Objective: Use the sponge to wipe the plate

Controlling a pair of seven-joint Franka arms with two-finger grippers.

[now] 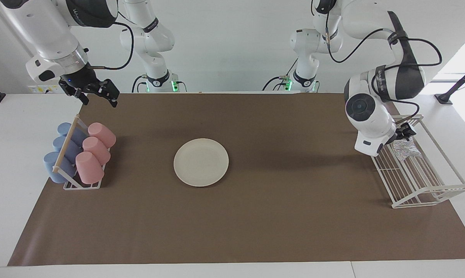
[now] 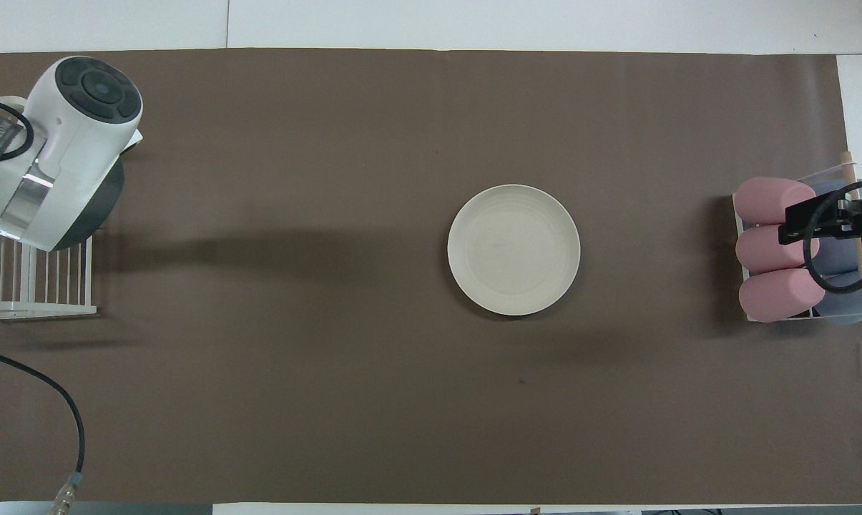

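Facing view, read from one edge across: the right gripper [image 1: 98, 99] hangs with its jaws spread wide and holding nothing. It is over the brown mat [image 1: 294, 224] at the right arm's end of the desk [image 1: 8, 154], and that arm looks to be waiting. Below it a small rack with a wooden bar [image 1: 66, 144] holds pink cups [image 1: 95, 148] and blue cups [image 1: 60, 164], smooth matte tumblers lying on their sides.

At mid-mat lies the plate [image 1: 201, 162], round, flat and cream-white with a shallow rim and a dull, smooth face. It reads as stiff and light, probably free to slide on the paper-like mat, so a wipe may push it unless pressure goes straight down or the other arm steadies its rim.

Toward the left arm's end, the left gripper [image 1: 406, 132] is still up at the white wire basket's rim, coming down toward the sponge [image 1: 406, 150]. Its own wrist hides most of it, but what shows suggests spread jaws with nothing taken up yet; in the overhead view the arm covers it entirely. The sponge lies on the basket's wire floor at the end nearer the robots. It is a small silvery-grey wad, crinkled and shiny like mesh. I judge it very light, soft and springy. It will squash under the jaws, so pinch it across its bulk from above, deep enough not to slip, while keeping the fingertips clear of the thin rigid wires.
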